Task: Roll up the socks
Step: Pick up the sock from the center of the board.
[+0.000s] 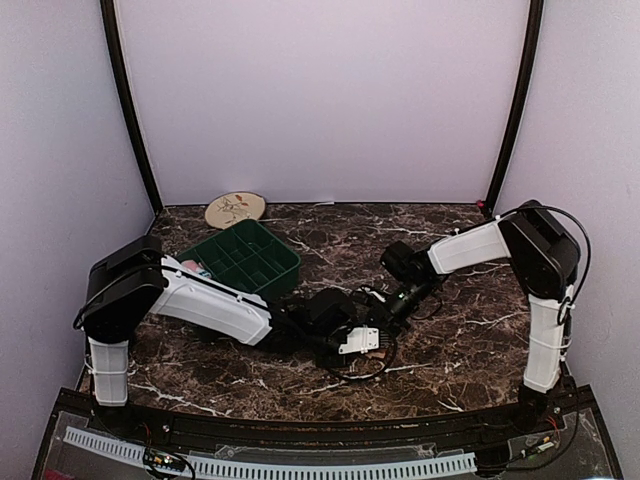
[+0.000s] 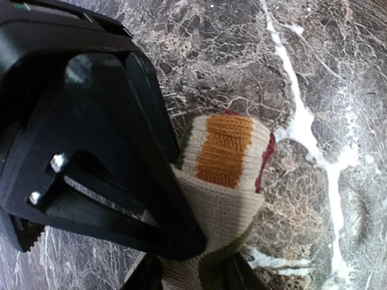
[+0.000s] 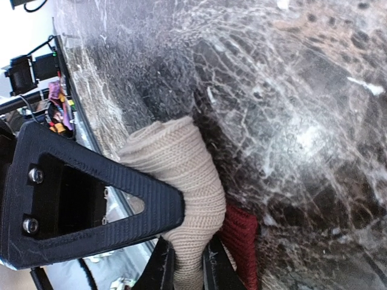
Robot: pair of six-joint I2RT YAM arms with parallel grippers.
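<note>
Lab test booth. Plain lilac panels (image 1: 320, 100) enclose a marble-patterned table (image 1: 455, 345). Robot arms (image 1: 215, 305) bolted at its near edge, wiring (image 1: 160, 462) exposed.

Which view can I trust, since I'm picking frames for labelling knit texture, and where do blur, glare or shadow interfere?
Left wrist: striped sock sharp, knit ribs clear. Right wrist: the sock's tan knit is crisp too, but the marble tabletop beyond it is hazy with glare. Top external: evenly lit but soft, with the dark clutter at centre unreadable.
</note>
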